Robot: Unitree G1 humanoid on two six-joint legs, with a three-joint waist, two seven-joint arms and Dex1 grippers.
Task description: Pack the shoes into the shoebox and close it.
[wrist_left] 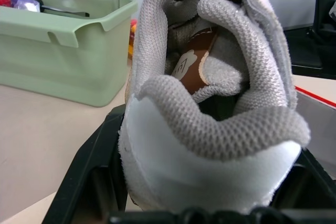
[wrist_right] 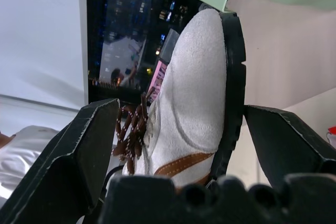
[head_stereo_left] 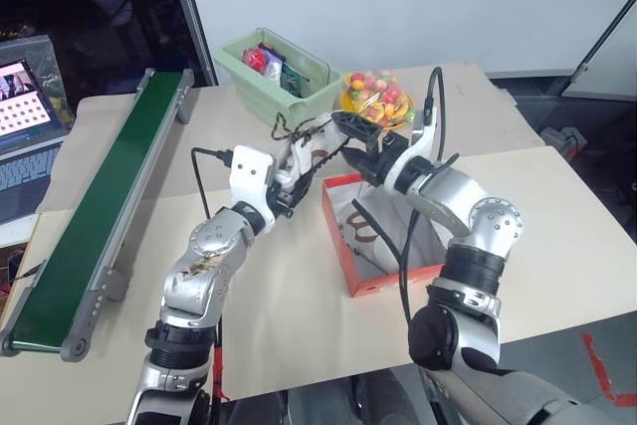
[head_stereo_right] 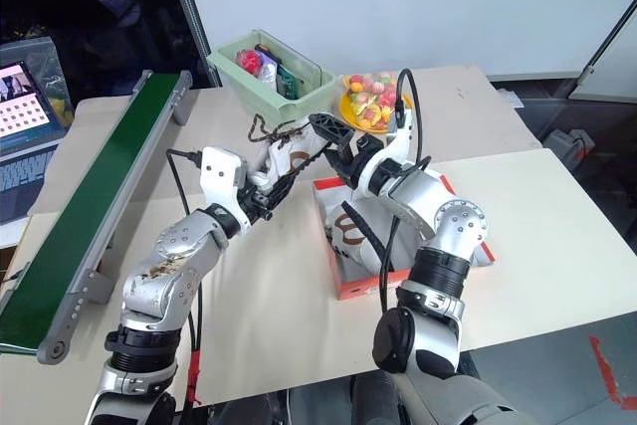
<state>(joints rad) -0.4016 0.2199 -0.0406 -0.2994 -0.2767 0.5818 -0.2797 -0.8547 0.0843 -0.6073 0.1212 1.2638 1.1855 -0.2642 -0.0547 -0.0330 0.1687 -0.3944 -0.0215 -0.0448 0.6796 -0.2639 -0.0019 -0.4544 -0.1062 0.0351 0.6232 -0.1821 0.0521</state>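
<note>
My left fingers [wrist_left: 94,177]: clamped on the heel of one shoe [head_stereo_left: 304,156], held above the surface [head_stereo_left: 299,325]. My right fingers [wrist_right: 89,145]: spread wide, straddling its toe, not yet gripping. Shoe's long axis: runs between both hands. Shoebox [head_stereo_left: 343,246]: open, just beside, under my right arm; second shoe [head_stereo_right: 350,229] inside.

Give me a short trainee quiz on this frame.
1. True or false: the left gripper is shut on the heel of a shoe.
2. How many shoes lie inside the shoebox? A none, B one, C two.
3. Is the right gripper open or shut?

Key:
1. True.
2. B: the boxed shoe.
3. Open, with its fingers on either side of the held shoe's toe.
</note>
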